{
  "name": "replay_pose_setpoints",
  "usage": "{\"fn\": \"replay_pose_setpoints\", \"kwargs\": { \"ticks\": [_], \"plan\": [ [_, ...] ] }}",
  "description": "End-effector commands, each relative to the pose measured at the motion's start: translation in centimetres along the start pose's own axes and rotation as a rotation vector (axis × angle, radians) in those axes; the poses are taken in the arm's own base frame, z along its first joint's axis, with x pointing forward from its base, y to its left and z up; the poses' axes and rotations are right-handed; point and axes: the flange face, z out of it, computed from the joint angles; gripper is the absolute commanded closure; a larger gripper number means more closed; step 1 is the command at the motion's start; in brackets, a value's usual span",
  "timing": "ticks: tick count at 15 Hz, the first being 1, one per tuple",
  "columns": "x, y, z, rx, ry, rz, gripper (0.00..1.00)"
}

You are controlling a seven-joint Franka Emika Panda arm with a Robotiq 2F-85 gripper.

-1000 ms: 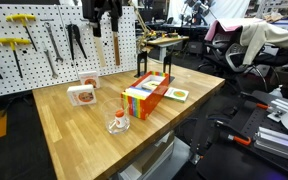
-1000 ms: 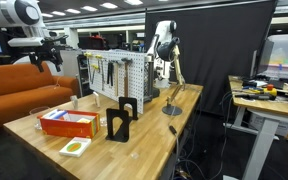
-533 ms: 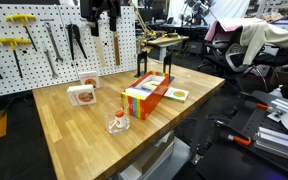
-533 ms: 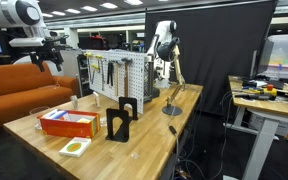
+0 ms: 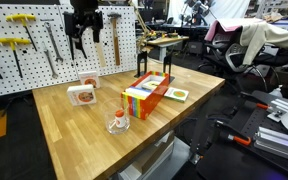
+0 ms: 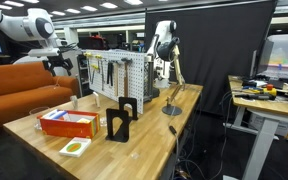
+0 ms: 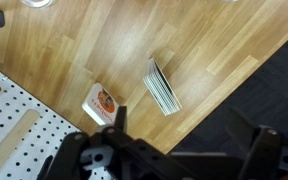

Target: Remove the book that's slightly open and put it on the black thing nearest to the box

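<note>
The hand (image 5: 81,42) hangs high, spread wide and empty. Well below it, out toward the edge of the bench (image 5: 69,130), the box (image 5: 144,97) holds thin books (image 7: 163,86) on edge. The slightly open one cannot be singled out. It is probably light, floppy and slick-covered, so a pinch near the spine should suit.

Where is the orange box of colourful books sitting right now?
In an exterior view, the orange box of colourful books lies on the wooden table, right beside the black upright bookends, with a small clear glass object near its end.
</note>
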Motion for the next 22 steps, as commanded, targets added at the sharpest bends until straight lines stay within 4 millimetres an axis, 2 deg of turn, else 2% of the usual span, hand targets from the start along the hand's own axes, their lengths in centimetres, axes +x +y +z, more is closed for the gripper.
{"fn": "replay_pose_setpoints", "kwargs": {
  "ticks": [1, 4, 5, 7, 12, 15, 22],
  "plan": [
    [3.1, 0.5, 2.4, -0.042, -0.010, -0.069, 0.00],
    [4.8, 1.4, 4.7, -0.100, 0.004, -0.107, 0.00],
    [3.6, 1.2, 4.4, -0.058, 0.007, -0.069, 0.00],
    [4.4, 1.4, 5.2, -0.075, 0.012, -0.082, 0.00],
    [4.7, 1.3, 5.0, -0.077, 0.017, -0.087, 0.00],
    [5.1, 1.5, 5.6, -0.103, 0.032, -0.080, 0.00],
    [7.4, 2.5, 10.1, -0.117, 0.022, -0.161, 0.00]
  ]
}}
